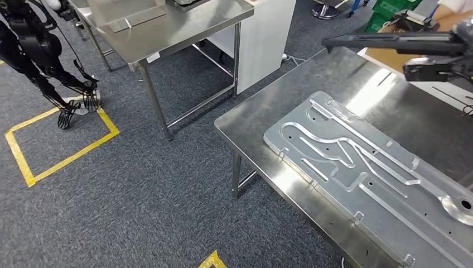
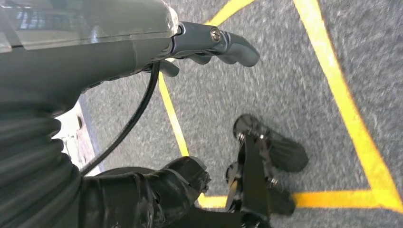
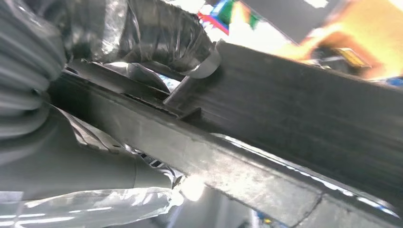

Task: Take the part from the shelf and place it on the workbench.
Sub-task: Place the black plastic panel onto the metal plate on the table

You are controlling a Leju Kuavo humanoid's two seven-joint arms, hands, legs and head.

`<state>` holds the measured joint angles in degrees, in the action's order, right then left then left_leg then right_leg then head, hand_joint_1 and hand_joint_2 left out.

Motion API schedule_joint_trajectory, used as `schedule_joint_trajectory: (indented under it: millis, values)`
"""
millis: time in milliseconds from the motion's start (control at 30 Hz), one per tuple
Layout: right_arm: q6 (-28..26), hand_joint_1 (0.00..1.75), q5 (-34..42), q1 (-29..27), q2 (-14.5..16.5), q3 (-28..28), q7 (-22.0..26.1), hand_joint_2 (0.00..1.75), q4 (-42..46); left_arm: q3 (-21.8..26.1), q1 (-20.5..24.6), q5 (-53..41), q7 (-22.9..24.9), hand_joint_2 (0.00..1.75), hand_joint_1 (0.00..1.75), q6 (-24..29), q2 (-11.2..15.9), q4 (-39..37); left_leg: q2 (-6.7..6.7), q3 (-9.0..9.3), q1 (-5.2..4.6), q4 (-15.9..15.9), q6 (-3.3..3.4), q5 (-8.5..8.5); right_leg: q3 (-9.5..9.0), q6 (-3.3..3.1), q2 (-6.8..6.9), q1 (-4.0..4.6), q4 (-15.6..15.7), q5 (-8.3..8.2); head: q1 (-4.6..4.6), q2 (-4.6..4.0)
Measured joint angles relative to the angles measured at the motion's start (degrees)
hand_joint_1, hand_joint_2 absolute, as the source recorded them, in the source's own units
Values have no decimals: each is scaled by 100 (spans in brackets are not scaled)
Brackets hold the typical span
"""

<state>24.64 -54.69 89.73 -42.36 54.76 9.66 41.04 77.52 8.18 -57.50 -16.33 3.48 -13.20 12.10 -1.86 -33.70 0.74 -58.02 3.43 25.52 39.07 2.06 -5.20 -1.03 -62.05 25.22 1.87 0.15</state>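
Observation:
The part is a long flat black bar, held level in the air above the far edge of the steel workbench at the upper right. My right hand grips it at the picture's right edge. In the right wrist view the hand is wrapped around the dark part, fingers on one side and thumb on the other. My left hand hangs over the grey carpet with nothing in it, fingers stretched out.
A large machined aluminium plate covers much of the workbench. A second steel table stands at the back, with a white cabinet beside it. A black robot-like frame stands by a yellow taped square on the floor.

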Motion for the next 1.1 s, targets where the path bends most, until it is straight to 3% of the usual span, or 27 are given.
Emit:
schedule_joint_trajectory:
  millis: [33, 67, 133, 167, 200, 267, 333, 467, 533, 600, 633, 667, 700, 767, 833, 933, 1000, 1100]
  values:
    - [-2, 175, 24, -15, -31, 5, 3, 175, 15, 0, -5, 1, -6, 175, 0, -15, 3, 1, 70, 12, -7, 21, 11, -5, 144, 26, 243, 5, -308, 165, -3, 0]
    - [-1, 175, 51, -36, -43, 13, 14, 175, 32, 0, -16, 2, -10, 175, 0, -28, 4, 1, 128, 18, -10, 25, 16, -1, 311, 55, 391, -6, -663, 325, -3, 0]
    - [9, 175, 119, -103, -74, 43, 59, 175, 64, 1, -34, 11, -8, 175, 0, -40, 6, 1, 250, 26, -13, 11, 9, 28, 540, 106, 491, -42, -1136, 450, -2, 0]
    - [15, 175, 151, -129, -90, 62, 81, 175, 79, 1, -36, 20, -2, 175, 0, -40, 7, 1, 302, 29, -12, -2, 2, 46, 508, 123, 505, -59, -1082, 362, -2, 0]
    - [19, 175, 179, -148, -110, 80, 93, 175, 92, 1, -33, 28, 7, 175, 0, -39, 7, 1, 353, 36, -12, -17, -9, 67, 361, 132, 520, -70, -811, 191, -2, 0]
    - [4, 175, 217, -170, -138, 101, 81, 175, 114, 1, -21, 37, 20, 175, 0, -39, 5, 1, 426, 55, -22, -42, -44, 109, -58, 118, 574, -57, -35, -117, -2, 0]
    - [-20, 175, 251, -198, -170, 109, 61, 175, 125, 1, -5, 37, 25, 175, 0, -38, 5, 1, 466, 69, -38, -50, -89, 131, -259, 53, 593, -10, 346, -193, -2, 0]
    - [-46, 175, 367, -290, -262, 134, 68, 175, 146, 1, 8, 56, 46, 175, 0, 2, 7, 1, 425, 58, -36, -136, -198, 229, -306, -93, 565, -11, 397, -190, 3, 0]
    - [-99, 175, 472, -381, -287, 144, 81, 175, 156, 1, -1, 85, 57, 175, 0, 28, 10, 1, 315, -180, -26, -630, -224, 505, -341, -155, 559, -26, 433, -197, 7, 0]
    - [-183, 175, 582, -538, -307, 149, 79, 175, 156, 1, -14, 116, 63, 175, 0, 46, 15, 1, 251, -574, -23, -1385, -225, 801, -343, -190, 538, 0, 431, -187, 7, 0]
    - [-227, 175, 633, -636, -318, 152, 75, 175, 156, 1, -23, 128, 65, 175, 0, 57, 18, 1, 241, -713, -23, -1628, -222, 837, -344, -201, 519, 11, 422, -181, 7, 0]
    - [-271, 175, 676, -732, -327, 154, 70, 175, 157, 1, -30, 138, 66, 175, 0, 68, 20, 1, 238, -751, -23, -1655, -213, 758, -344, -208, 494, 20, 408, -173, 7, 0]
    - [-318, 175, 718, -824, -338, 156, 66, 175, 158, 1, -33, 151, 66, 175, 0, 75, 22, 1, 235, -683, -24, -1458, -196, 582, -344, -211, 466, 24, 388, -162, 7, 0]
    - [-416, 175, 799, -989, -372, 156, 65, 175, 169, 2, -30, 173, 51, 175, 0, 81, 32, 1, 209, -351, -31, -707, -149, 196, -336, -189, 424, 36, 331, -125, 7, 0]
    - [-494, 175, 862, -1123, -444, 156, 62, 175, 183, 3, -21, 185, 31, 175, 0, 81, 40, 1, 178, -142, -42, -237, -120, 51, -313, -141, 413, 53, 283, -97, 4, 0]
    - [-567, 175, 928, -1303, -556, 156, 60, 175, 195, 2, -19, 190, 9, 175, 0, 80, 42, 1, 178, -118, -52, -154, -77, 31, -304, -58, 414, 30, 280, -95, 1, 0]
    - [-645, 175, 980, -1425, -648, 156, 65, 175, 202, 1, -19, 190, -16, 175, 0, 81, 43, 1, 191, -100, -28, -100, -22, -10, -227, -2, 435, 14, 84, 62, -1, 0]
    - [-776, 175, 1039, -1615, -745, 156, 64, 175, 206, 1, -21, 197, -66, 175, 0, 69, 44, 1, 197, -98, -22, -80, 8, -28, 211, 69, 466, -4, -900, 566, -2, 0]
